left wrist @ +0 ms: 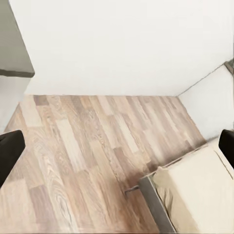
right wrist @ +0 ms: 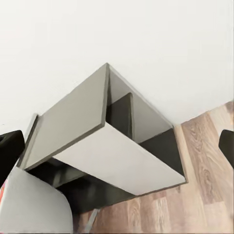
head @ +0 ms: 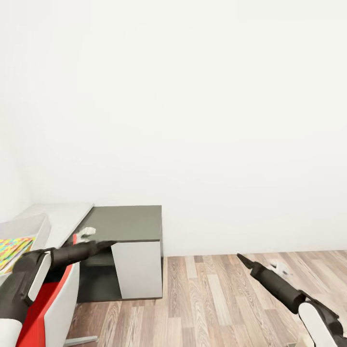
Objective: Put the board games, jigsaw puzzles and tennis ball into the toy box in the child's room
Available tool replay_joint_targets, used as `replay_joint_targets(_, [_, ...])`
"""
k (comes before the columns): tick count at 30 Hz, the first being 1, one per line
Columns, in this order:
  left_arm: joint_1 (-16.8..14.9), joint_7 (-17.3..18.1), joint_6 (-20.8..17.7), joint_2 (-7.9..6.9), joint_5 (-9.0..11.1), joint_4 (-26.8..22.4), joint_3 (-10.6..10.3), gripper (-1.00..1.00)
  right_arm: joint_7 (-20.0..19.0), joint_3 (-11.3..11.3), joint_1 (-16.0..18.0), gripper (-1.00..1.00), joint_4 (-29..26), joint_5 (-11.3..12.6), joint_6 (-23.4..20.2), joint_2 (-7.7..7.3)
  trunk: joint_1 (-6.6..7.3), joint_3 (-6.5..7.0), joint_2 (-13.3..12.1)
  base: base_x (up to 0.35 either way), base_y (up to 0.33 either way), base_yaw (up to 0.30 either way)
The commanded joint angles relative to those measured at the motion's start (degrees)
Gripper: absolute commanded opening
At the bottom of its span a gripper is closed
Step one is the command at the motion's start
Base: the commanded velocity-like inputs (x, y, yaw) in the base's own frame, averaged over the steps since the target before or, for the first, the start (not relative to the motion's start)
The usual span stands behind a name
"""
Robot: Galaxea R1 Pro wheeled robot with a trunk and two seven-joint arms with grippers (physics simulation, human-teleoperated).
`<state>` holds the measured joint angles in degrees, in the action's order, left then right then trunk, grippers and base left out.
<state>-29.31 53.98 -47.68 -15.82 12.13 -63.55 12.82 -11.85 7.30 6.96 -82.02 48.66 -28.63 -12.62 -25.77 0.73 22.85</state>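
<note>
Toy box (head: 29, 226) sits on the table (head: 65, 214) at far left, a jigsaw puzzle (head: 12, 250) inside; left gripper (left wrist: 117, 146) and right gripper (right wrist: 117, 146) both spread, empty; bed (left wrist: 195, 195) corner on the floor (head: 217, 299).

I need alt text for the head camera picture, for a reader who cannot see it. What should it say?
A robot faces a plain white wall, its two dark arms reaching forward, the left gripper over the dark grey lower section of a table and the right gripper above a wooden floor. At far left, a light grey toy box holds a colourful jigsaw puzzle.
</note>
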Motion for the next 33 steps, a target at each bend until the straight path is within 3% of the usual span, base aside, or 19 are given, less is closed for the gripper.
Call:
replay_joint_targets(1, [-0.05, -2.21, -0.30, 0.35, 0.20, 0.98, 0.02, 1.00, 2.12, -1.22, 0.81, 1.00, 1.02, 0.22, -0.36, 0.00, -0.01, -0.02, 0.06, 0.000, 0.000, -0.002])
replay_joint_targets(4, [-0.11, -12.21, 0.15, 1.65, 0.06, 6.70, -0.10, 1.00, 10.67, -5.69, 4.23, 1.00, 7.77, 0.21, -0.28, 0.22, -0.01, -0.02, 0.06, 0.000, 0.000, -0.001])
replay_joint_targets(7, [-0.12, -18.89, 1.23, 2.62, -0.25, 12.68, -0.95, 1.00, 14.43, -7.48, 5.86, 1.00, 14.07, 0.08, -0.21, 1.24, -0.01, -0.02, 0.06, 0.000, 0.000, 0.000])
replay_joint_targets(8, [-0.13, -21.98, 2.73, 3.13, -0.73, 16.19, -2.18, 1.00, 15.45, -8.03, 6.25, 1.00, 16.72, -0.05, -0.13, 1.81, -0.01, -0.02, 0.06, 0.000, 0.000, 0.000])
replay_joint_targets(11, [-0.12, -27.81, 7.71, 3.98, -2.10, 24.19, -5.61, 1.00, 16.66, -8.72, 6.58, 1.00, 21.75, -0.21, 0.11, 2.98, -0.01, -0.02, 0.06, 0.000, 0.000, 0.000])
replay_joint_targets(13, [-0.09, -32.77, 14.60, 5.00, -3.15, 33.56, -8.89, 1.00, 17.24, -9.84, 6.68, 1.00, 29.01, -0.99, 0.79, 3.64, -0.01, -0.02, 0.06, 0.000, 0.000, 0.000])
replay_joint_targets(16, [-0.07, -36.73, 22.91, 5.71, -3.63, 43.22, -10.64, 1.00, 17.48, -10.75, 6.78, 1.00, 37.95, -3.27, 3.04, 3.97, -0.01, -0.02, 0.06, 0.000, 0.000, 0.000])
replay_joint_targets(18, [0.05, -40.39, 31.31, 6.27, -3.82, 51.96, -11.45, 1.00, 17.58, -11.27, 6.82, 1.00, 47.29, -7.16, 8.05, 4.36, -0.01, -0.02, 0.06, 0.000, 0.000, 0.000])
replay_joint_targets(19, [0.49, -43.53, 37.08, 6.81, -3.94, 57.20, -11.77, 1.00, 17.62, -11.65, 6.83, 1.00, 54.45, -11.36, 13.21, 5.19, -0.01, -0.02, 0.06, 0.000, 0.000, 0.000])
replay_joint_targets(20, [1.40, -45.90, 40.47, 7.13, -4.14, 59.28, -11.90, 1.00, 17.65, -11.99, 6.83, 1.00, 59.14, -14.60, 16.99, 6.06, -0.01, -0.02, 0.06, 0.000, 0.000, 0.000])
replay_joint_targets(21, [2.19, -47.15, 42.00, 7.23, -4.33, 59.97, -11.96, 1.00, 17.67, -12.14, 6.84, 1.00, 61.39, -16.22, 18.91, 6.54, -0.01, -0.02, 0.06, 0.000, 0.000, 0.000])
replay_joint_targets(23, [6.30, -51.60, 47.11, 7.52, -5.68, 61.52, -12.11, 1.00, 17.71, -12.45, 6.84, 1.00, 69.43, -22.12, 26.03, 8.57, -0.01, -0.02, 0.06, 0.000, 0.000, 0.000])
replay_joint_targets(25, [10.11, -54.24, 51.63, 7.61, -7.36, 62.18, -12.17, 1.00, 17.75, -12.57, 6.84, 1.00, 75.86, -26.42, 31.22, 10.36, -0.01, -0.02, 0.06, 0.000, 0.000, 0.000])
replay_joint_targets(28, [15.00, -55.73, 56.22, 7.63, -8.91, 62.58, -12.20, 1.00, 17.81, -12.66, 6.89, 1.00, 80.08, -29.77, 34.30, 11.98, -0.01, -0.02, 0.06, 0.000, 0.000, 0.000])
replay_joint_targets(33, [17.96, -56.15, 57.55, 7.58, -9.34, 62.74, -12.21, 1.00, 17.82, -12.67, 6.90, 1.00, 81.26, -30.57, 34.92, 12.43, -0.01, -0.02, 0.06, 0.000, 0.000, 0.000])
